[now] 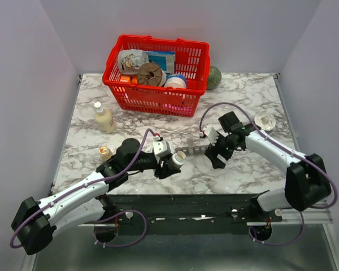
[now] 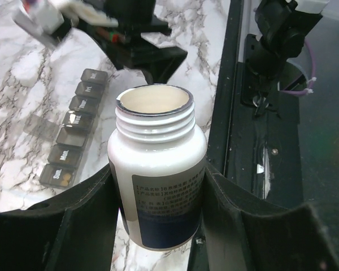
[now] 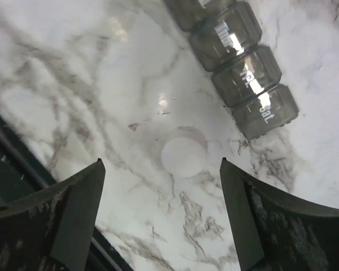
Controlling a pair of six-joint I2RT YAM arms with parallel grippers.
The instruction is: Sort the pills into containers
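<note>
Find the containers [image 1: 193, 149] near the middle of the table [image 1: 79, 141], between the two arms. They form one dark grey strip of small lidded compartments in a row, lying flat on the marble. The lids carry day labels (Sun and Mon read clearly in the left wrist view, Fri and Sat in the right wrist view). Small pale yellow pills [image 2: 65, 179] show in the Sun compartment. A clear flap lies beside the strip near the Wed compartment; you cannot tell which lid it belongs to.

The left fingers [image 2: 79, 231] are clamped on a white bottle [image 2: 158, 169], one on each side of its labelled body. The bottle has no cap, and its threaded mouth points upward. It is held high above the table near the Sun end and does not touch it.

The right fingers [image 3: 79, 209] are spread apart and grip nothing. In the right wrist view a white cap [image 3: 183, 155] lies on the table between them, just beside the Sat end of the strip and apart from it.

Farther back stands a red basket [image 1: 155, 73] filled with assorted goods. A cream-coloured bottle [image 1: 104, 119] and a small amber bottle [image 1: 105, 152] stand on the left side of the table.
</note>
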